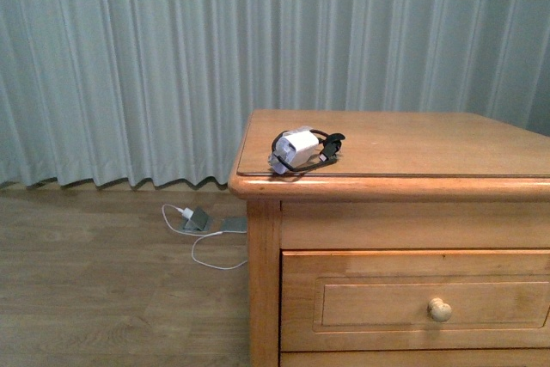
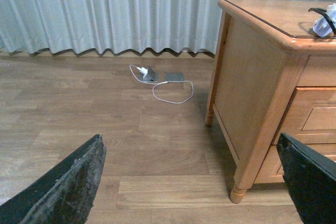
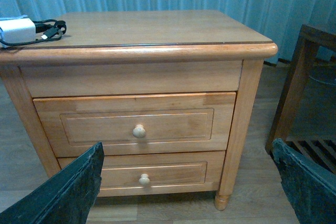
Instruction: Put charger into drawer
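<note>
Nearest the cameras, both grippers sit low in front of the nightstand (image 3: 131, 27). The left gripper (image 2: 189, 139) and right gripper (image 3: 186, 146) both have their fingers spread wide and aren't holding anything.

The drawer (image 3: 139, 124) is fully closed, so it has to be opened first. Its knob (image 3: 139, 131) is small and round, and I'd guess the fingers could slide off it mid-pull. There's also a lower drawer (image 3: 140, 174) just underneath, which would be easy to grab by mistake.

The charger (image 1: 296, 150) sits on top near the front left corner, right by the edge. A clumsy approach could knock it to the floor, and the loose black cable loops could snag or unwind when it's lifted. Farther back, a white plug (image 1: 185, 215) on the floor in front of the curtain (image 1: 120, 58) is a possible mix-up.

As for what's hard to see, the drawer's inside is hidden and both wrist views cut off part of the charger. The front view shows neither arm.
</note>
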### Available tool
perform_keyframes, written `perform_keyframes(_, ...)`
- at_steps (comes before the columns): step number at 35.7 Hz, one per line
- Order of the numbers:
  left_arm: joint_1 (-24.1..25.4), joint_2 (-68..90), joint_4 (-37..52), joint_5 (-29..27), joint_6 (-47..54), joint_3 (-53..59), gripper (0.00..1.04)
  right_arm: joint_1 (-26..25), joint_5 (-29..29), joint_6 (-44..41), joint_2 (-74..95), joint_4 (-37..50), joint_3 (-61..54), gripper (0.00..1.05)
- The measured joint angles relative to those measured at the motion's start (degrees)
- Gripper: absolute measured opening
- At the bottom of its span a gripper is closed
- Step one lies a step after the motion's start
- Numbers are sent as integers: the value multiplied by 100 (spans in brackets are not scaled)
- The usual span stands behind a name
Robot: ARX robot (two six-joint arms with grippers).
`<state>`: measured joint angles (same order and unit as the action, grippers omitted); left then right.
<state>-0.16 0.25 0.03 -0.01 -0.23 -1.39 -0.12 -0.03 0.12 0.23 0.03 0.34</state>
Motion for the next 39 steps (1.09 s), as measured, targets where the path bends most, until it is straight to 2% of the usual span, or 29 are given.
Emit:
perform_keyframes(18, 0, 0, 0, 0, 0, 0, 98, 0, 0, 0, 2, 0, 0, 96)
perform_keyframes(21, 2, 0, 0, 0, 0, 0, 98, -157, -791, -404, 258, -621, 177, 96)
perform_keyframes(24, 2, 0, 0, -2, 0, 0, 98, -70, -997, -688, 785, -748, 212, 96)
perform_keyframes(29, 0, 0, 0, 0, 0, 0, 98, 125, -931, -680, 2037, 17, 474, 96)
perform_keyframes(39, 0, 0, 0, 0, 0, 0, 98, 1191, -164, -479, 6638, 2938, 1552, 96)
